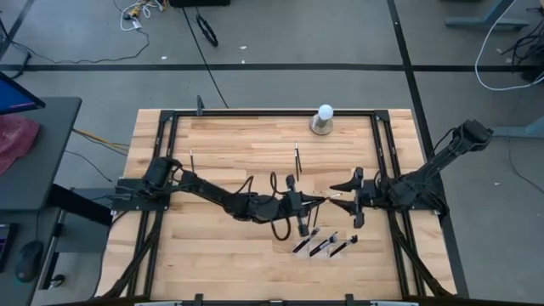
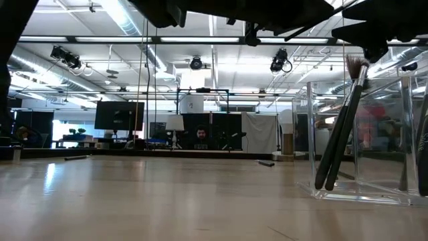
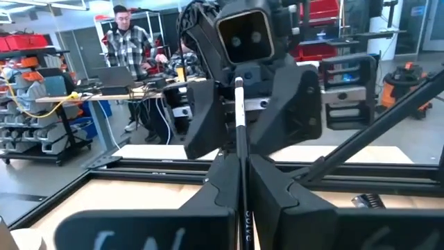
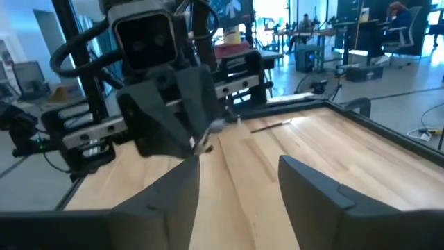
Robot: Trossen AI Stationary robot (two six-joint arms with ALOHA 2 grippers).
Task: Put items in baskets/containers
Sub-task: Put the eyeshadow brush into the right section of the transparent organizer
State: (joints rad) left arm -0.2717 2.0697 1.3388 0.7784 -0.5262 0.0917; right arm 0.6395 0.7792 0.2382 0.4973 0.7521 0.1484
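My left claw [image 1: 313,202] pinches a brush [image 3: 240,125] mid-desk facing my open, empty right claw [image 1: 338,189]; four brushes sit in the tray [image 1: 325,245], others remain.

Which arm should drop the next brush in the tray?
Left. Its gripper is shut on a brush and sits near the clear tray. The right gripper is open and empty, facing it over the table.

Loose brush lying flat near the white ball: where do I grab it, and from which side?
Grip the loose brush mid-handle, coming straight down from above with the fingers across its thin width. It lies flat on the table right beside another brush, so no side offers an edge. The open right gripper is free.
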